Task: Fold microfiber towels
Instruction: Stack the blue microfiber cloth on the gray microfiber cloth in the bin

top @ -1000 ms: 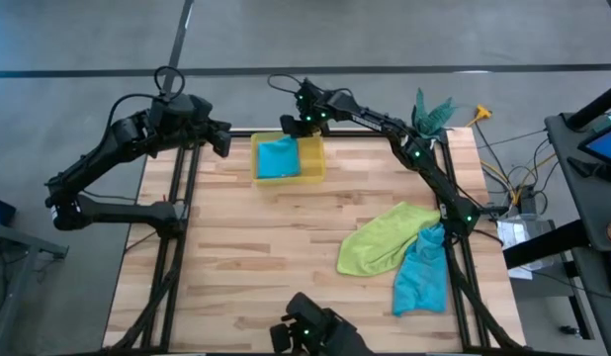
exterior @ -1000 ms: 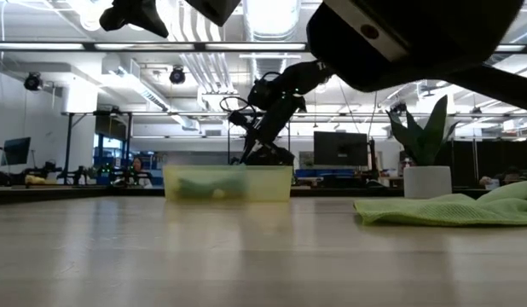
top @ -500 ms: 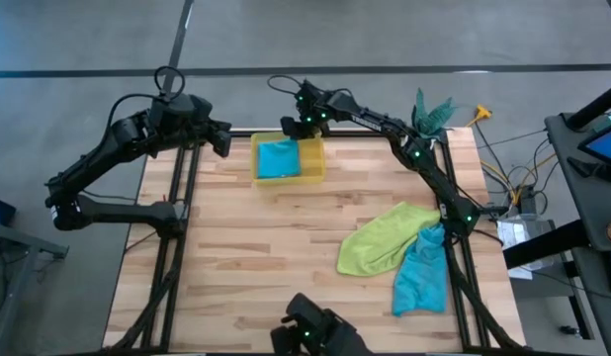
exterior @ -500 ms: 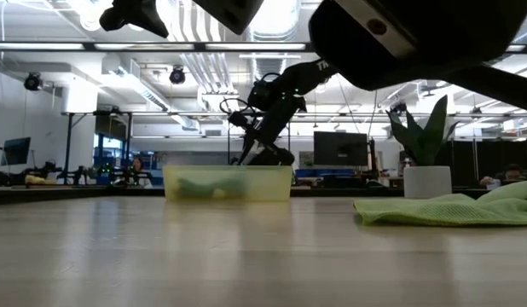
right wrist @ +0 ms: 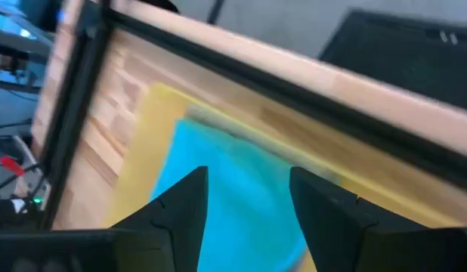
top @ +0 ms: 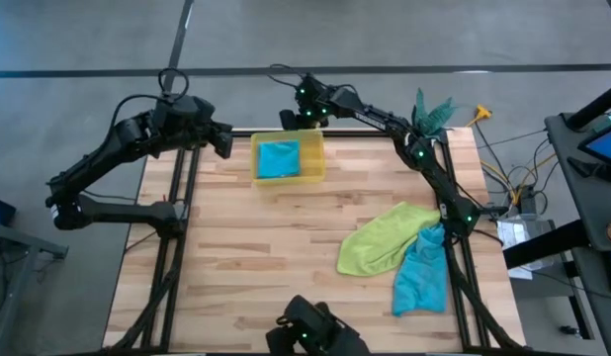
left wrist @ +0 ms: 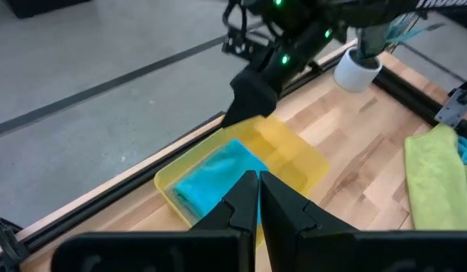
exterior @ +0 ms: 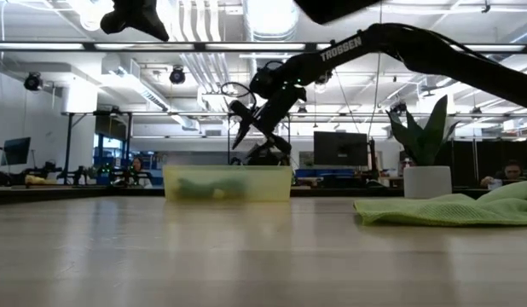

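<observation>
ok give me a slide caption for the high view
Right hand open above the yellow bin holding a folded teal towel; lime green towel and another teal towel lie unfolded.

Teal towel (right wrist: 233,189) seen in yellow bin (right wrist: 146,143) on wooden table (right wrist: 105,98).
The right gripper (right wrist: 247,200) is held above it, fingers (right wrist: 180,204) parted, nothing gripped.

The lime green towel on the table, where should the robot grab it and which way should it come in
Probably the lime green towel by its far corner, the one pointing toward the table's middle, from straight above. It lies crumpled but low, and that end has bare table around it, while the opposite end meets the teal towel.
</observation>
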